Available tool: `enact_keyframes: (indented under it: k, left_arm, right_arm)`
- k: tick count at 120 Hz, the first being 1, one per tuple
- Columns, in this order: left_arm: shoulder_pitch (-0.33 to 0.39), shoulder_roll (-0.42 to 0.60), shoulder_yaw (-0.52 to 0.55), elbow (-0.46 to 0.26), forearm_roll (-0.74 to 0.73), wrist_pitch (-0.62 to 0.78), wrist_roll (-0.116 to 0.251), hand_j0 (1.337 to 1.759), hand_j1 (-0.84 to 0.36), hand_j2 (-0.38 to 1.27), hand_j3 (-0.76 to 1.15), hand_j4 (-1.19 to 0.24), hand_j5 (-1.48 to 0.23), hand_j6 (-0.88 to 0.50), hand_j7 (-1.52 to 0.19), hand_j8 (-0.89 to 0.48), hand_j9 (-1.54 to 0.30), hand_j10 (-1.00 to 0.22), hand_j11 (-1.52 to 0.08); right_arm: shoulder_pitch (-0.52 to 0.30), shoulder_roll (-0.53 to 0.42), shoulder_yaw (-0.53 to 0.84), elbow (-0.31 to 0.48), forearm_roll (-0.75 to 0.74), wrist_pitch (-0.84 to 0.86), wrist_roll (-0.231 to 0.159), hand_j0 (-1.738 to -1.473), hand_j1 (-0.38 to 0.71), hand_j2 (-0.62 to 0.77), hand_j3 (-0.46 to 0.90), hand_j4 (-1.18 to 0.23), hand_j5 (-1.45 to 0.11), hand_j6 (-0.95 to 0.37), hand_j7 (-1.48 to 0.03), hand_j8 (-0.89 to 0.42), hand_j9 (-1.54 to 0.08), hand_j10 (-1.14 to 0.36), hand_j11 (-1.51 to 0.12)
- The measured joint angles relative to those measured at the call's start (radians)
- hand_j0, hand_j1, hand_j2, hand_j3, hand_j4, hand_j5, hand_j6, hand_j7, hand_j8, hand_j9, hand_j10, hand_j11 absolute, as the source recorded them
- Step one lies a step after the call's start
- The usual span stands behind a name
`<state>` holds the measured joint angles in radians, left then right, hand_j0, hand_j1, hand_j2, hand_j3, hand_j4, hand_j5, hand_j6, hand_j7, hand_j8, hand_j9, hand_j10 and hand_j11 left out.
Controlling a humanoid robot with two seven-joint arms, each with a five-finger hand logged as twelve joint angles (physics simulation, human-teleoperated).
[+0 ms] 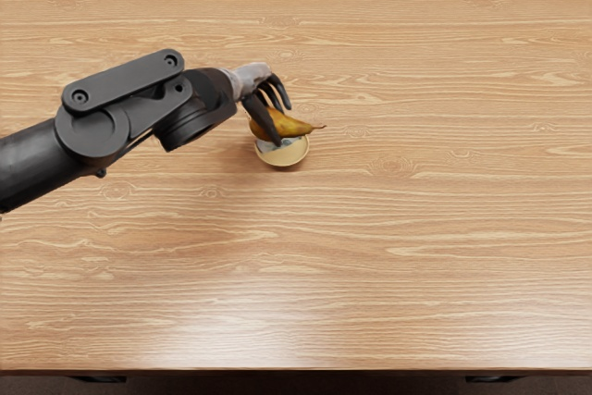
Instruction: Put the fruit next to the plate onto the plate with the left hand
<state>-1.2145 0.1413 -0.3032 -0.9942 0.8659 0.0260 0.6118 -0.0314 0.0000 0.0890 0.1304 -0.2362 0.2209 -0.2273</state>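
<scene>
A yellow-brown pear [289, 125] lies on its side over a small tan plate [283, 153], its stem end pointing right. My left hand [266, 99] reaches in from the left, and its dark fingers [260, 111] curl over the pear's thick left end. The pear covers the plate's far rim; I cannot tell whether it rests on the plate or hangs just above it. The right arm does not show.
The left forearm [120, 117] lies across the left part of the wooden table [416, 247]. No other objects show on the table. Its front edge runs along the bottom of the view.
</scene>
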Motion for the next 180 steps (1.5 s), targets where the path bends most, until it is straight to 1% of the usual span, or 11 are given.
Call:
enact_keyframes:
  k: [21,32,57,74,88,114,126,143,162,175,180]
  left_arm:
    - [0.003,-0.017,0.0,0.0,0.001,0.002,0.0,1.652,-0.2,0.36,0.0,-0.74,-1.06,-0.62,-1.0,-0.48,-1.01,-0.57,-1.02]
    - [0.0,-0.016,0.003,0.001,0.002,0.002,0.0,1.654,-0.19,0.33,0.0,-0.69,-0.96,-0.65,-0.91,-0.49,-0.93,-0.59,-0.93]
    - [-0.012,-0.004,0.02,0.003,0.004,-0.003,-0.001,1.656,0.06,0.14,0.0,-0.33,-0.45,-0.31,-0.43,-0.26,-0.44,-0.29,-0.44]
    - [-0.032,0.003,0.008,0.001,-0.012,-0.014,-0.001,1.657,0.19,0.07,0.0,-0.18,-0.24,-0.17,-0.23,-0.14,-0.23,-0.16,-0.23]
    - [-0.054,0.076,-0.037,0.0,-0.136,-0.135,-0.001,1.658,0.25,0.04,0.0,-0.11,-0.15,-0.11,-0.14,-0.09,-0.15,-0.1,-0.15]
    - [-0.03,0.243,-0.158,-0.001,-0.4,-0.436,-0.001,1.658,0.3,0.02,0.0,-0.05,-0.07,-0.05,-0.07,-0.05,-0.07,-0.05,-0.07]
    - [0.058,0.333,-0.246,0.0,-0.52,-0.557,-0.001,1.658,0.31,0.01,0.0,-0.04,-0.05,-0.04,-0.05,-0.04,-0.05,-0.04,-0.05]
    - [0.149,0.405,-0.362,0.001,-0.683,-0.617,-0.001,1.658,0.32,0.01,0.0,-0.03,-0.04,-0.03,-0.04,-0.03,-0.04,-0.03,-0.04]
    - [0.248,0.49,-0.398,0.003,-0.834,-0.633,-0.001,1.658,0.32,0.01,0.0,-0.02,-0.03,-0.02,-0.03,-0.02,-0.03,-0.02,-0.03]
    - [0.258,0.527,-0.404,0.003,-0.906,-0.636,-0.001,1.658,0.33,0.0,0.0,-0.02,-0.02,-0.02,-0.02,-0.02,-0.02,-0.02,-0.02]
    - [0.282,0.552,-0.405,0.003,-0.925,-0.636,-0.001,1.658,0.33,0.0,0.0,-0.02,-0.02,-0.01,-0.02,-0.01,-0.02,-0.01,-0.02]
  right_arm:
    - [0.0,0.0,0.0,0.0,0.0,0.0,0.0,-1.658,-0.32,0.0,0.0,-0.02,-0.03,-0.02,-0.03,-0.02,-0.03,-0.02,-0.03]
    - [0.0,0.0,0.0,0.0,0.0,0.0,0.0,-1.658,-0.32,0.0,0.0,-0.02,-0.03,-0.02,-0.03,-0.02,-0.03,-0.02,-0.03]
    - [0.0,0.0,0.0,0.0,0.0,0.0,0.0,-1.658,-0.32,0.0,0.0,-0.02,-0.03,-0.02,-0.03,-0.02,-0.03,-0.02,-0.03]
    - [0.0,0.0,0.0,0.0,0.0,0.0,0.0,-1.658,-0.32,0.0,0.0,-0.02,-0.03,-0.02,-0.03,-0.02,-0.03,-0.02,-0.03]
    - [0.0,0.0,0.0,0.0,0.0,0.0,0.0,-1.658,-0.32,0.0,0.0,-0.02,-0.03,-0.02,-0.03,-0.02,-0.03,-0.02,-0.03]
    - [0.0,0.0,0.0,0.0,0.0,0.0,0.0,-1.658,-0.32,0.0,0.0,-0.02,-0.03,-0.02,-0.03,-0.02,-0.03,-0.02,-0.03]
    - [0.0,0.0,0.0,0.0,0.0,0.0,0.0,-1.658,-0.32,0.0,0.0,-0.02,-0.03,-0.02,-0.03,-0.02,-0.03,-0.02,-0.03]
    - [0.0,0.0,0.0,0.0,0.0,0.0,0.0,-1.658,-0.32,0.0,0.0,-0.02,-0.03,-0.02,-0.03,-0.02,-0.03,-0.02,-0.03]
    - [0.0,0.0,0.0,0.0,0.0,0.0,0.0,-1.658,-0.32,0.0,0.0,-0.02,-0.03,-0.02,-0.03,-0.02,-0.03,-0.02,-0.03]
    - [0.0,0.0,0.0,0.0,0.0,0.0,0.0,-1.658,-0.32,0.0,0.0,-0.02,-0.03,-0.02,-0.03,-0.02,-0.03,-0.02,-0.03]
    - [0.0,0.0,0.0,0.0,0.0,0.0,0.0,-1.658,-0.32,0.0,0.0,-0.02,-0.03,-0.02,-0.03,-0.02,-0.03,-0.02,-0.03]
